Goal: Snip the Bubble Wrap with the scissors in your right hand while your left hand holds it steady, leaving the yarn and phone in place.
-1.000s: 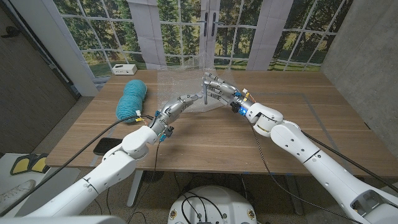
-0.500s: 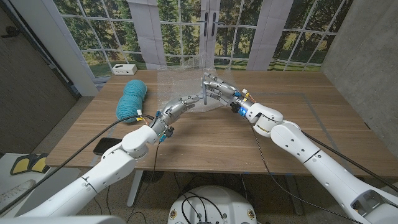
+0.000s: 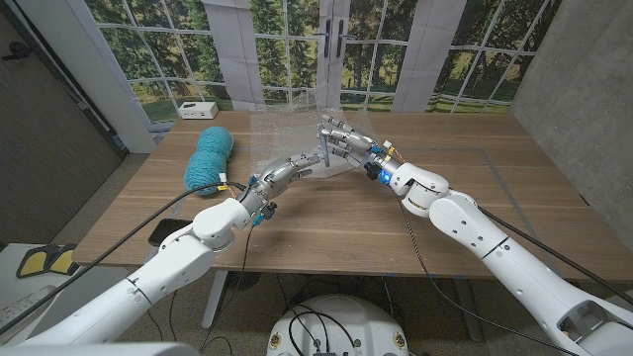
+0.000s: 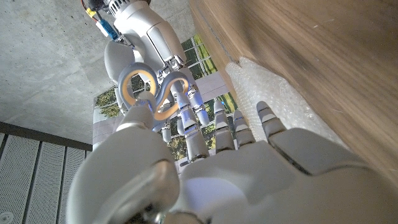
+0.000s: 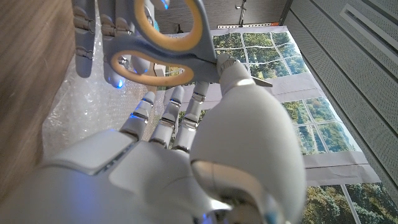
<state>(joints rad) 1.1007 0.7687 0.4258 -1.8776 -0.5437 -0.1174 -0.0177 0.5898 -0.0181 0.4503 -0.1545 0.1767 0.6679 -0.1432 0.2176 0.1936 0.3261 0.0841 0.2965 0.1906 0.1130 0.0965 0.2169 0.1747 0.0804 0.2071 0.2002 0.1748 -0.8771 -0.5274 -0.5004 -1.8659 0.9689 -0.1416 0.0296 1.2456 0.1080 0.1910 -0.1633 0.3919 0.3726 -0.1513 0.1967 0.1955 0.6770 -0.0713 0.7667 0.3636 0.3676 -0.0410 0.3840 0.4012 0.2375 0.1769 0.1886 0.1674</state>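
At table centre, head view:
Bubble Wrap (image 3: 282,133): clear sheet standing up from the wood, at 12 o'clock from the left hand.
Left hand (image 3: 284,169): fingers stretched toward the scissors' loops, above the wrap.
Right hand (image 3: 343,141): fingers curled round the scissors (image 3: 324,145), just at 3 o'clock of the wrap.
Yarn (image 3: 211,158): teal skein, at 9 o'clock of the wrap, apart from both hands.
Phone (image 3: 170,231): dark slab at the near table (image 3: 514,188) edge, at 7 o'clock.

Left wrist view:
Left hand (image 4: 249,168): fingers extended toward the scissors' loops.
Scissors (image 4: 149,93): orange-lined loops, gripped by the right hand (image 4: 186,109).

Right wrist view:
Right hand (image 5: 180,143): fingers round the scissors' (image 5: 165,43) pivot end.
Wrap (image 5: 87,106): lying against the wood.
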